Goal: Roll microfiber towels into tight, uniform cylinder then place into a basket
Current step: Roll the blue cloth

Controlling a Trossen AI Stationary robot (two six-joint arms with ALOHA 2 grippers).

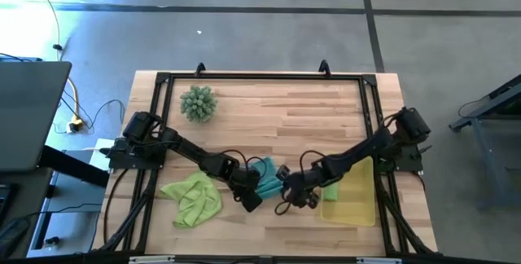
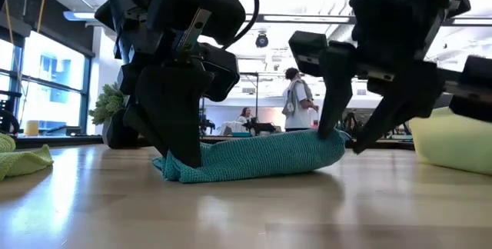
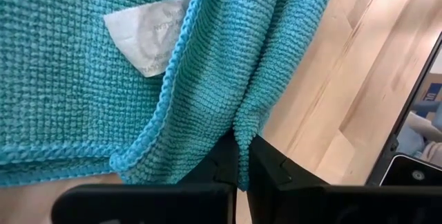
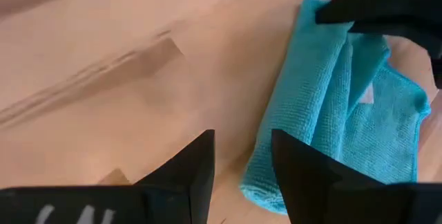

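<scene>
Left gripper [image 2: 181, 153] was clamped on one end of the teal towel [image 2: 254, 157], mid-table beside the basket [image 1: 352, 203]. Right gripper [image 2: 350, 137] stood with fingers spread, straddling the other end.
</scene>
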